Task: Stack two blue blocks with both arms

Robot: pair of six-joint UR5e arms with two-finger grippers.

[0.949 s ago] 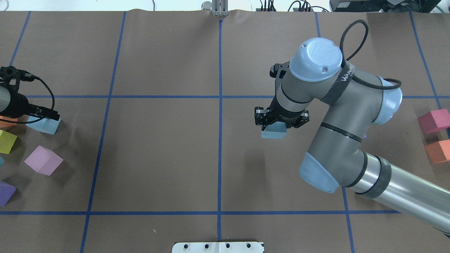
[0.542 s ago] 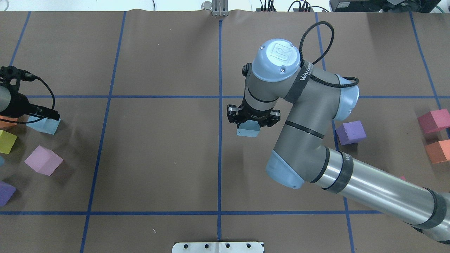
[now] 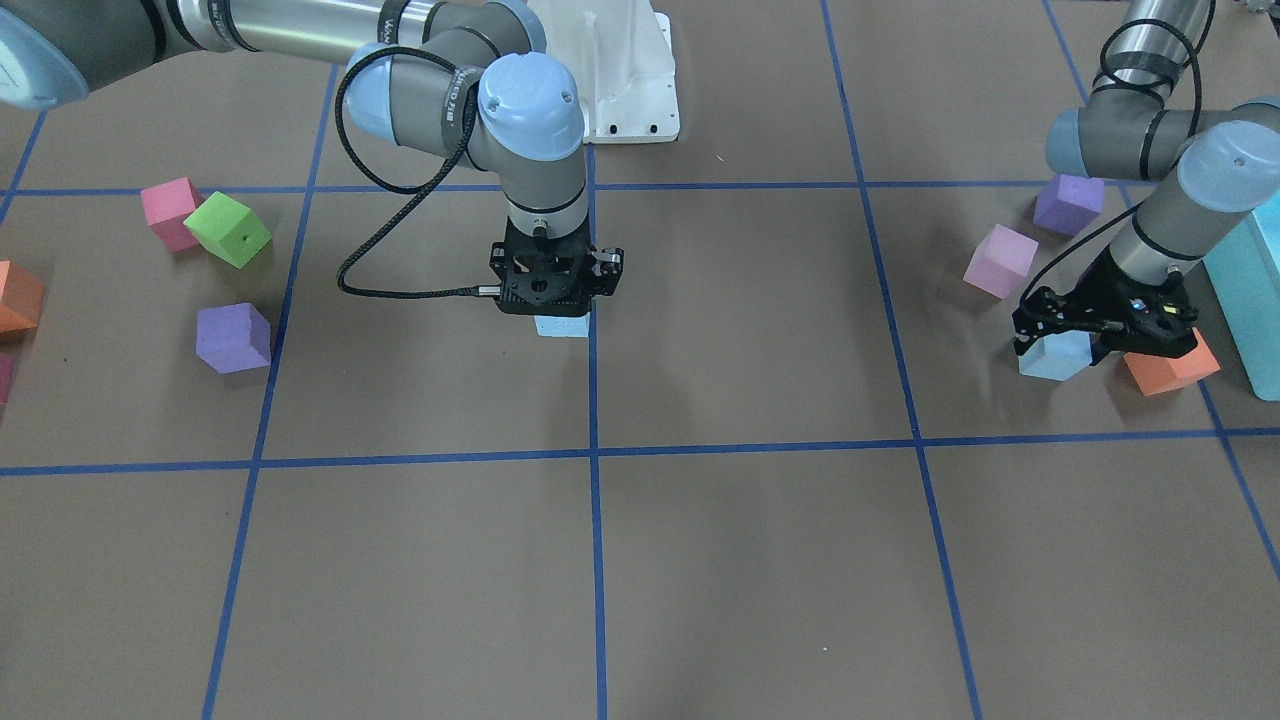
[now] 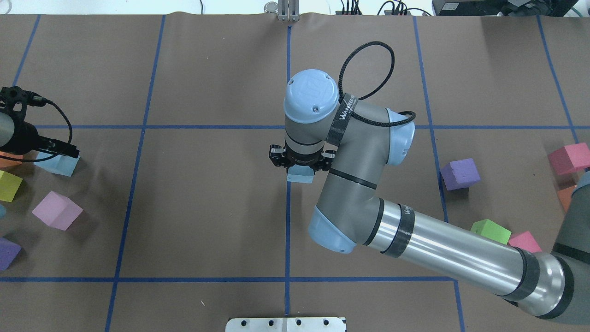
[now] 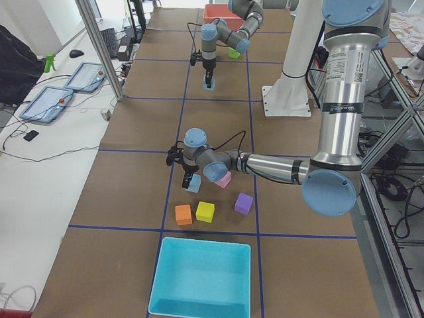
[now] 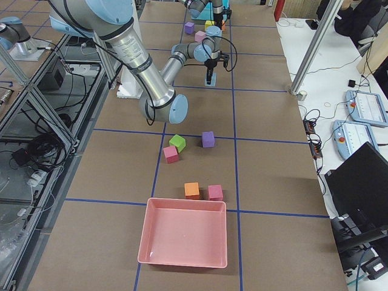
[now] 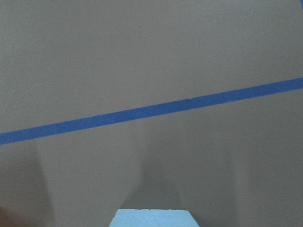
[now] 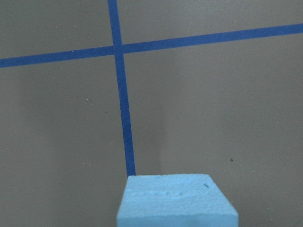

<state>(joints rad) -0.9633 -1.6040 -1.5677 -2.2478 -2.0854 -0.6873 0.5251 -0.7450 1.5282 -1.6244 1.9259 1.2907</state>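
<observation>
I have one blue block in the right gripper and the other blue block is by the open left gripper.
The right gripper's fingers are clamped on the sides of its block. It hangs low, right by the middle blue line of the table, and I cannot tell if it touches the table. The other block sits on the table far off on the robot's left side, with the left fingers open near it. An orange block is just beside it. A purple block lies near the right arm.
</observation>
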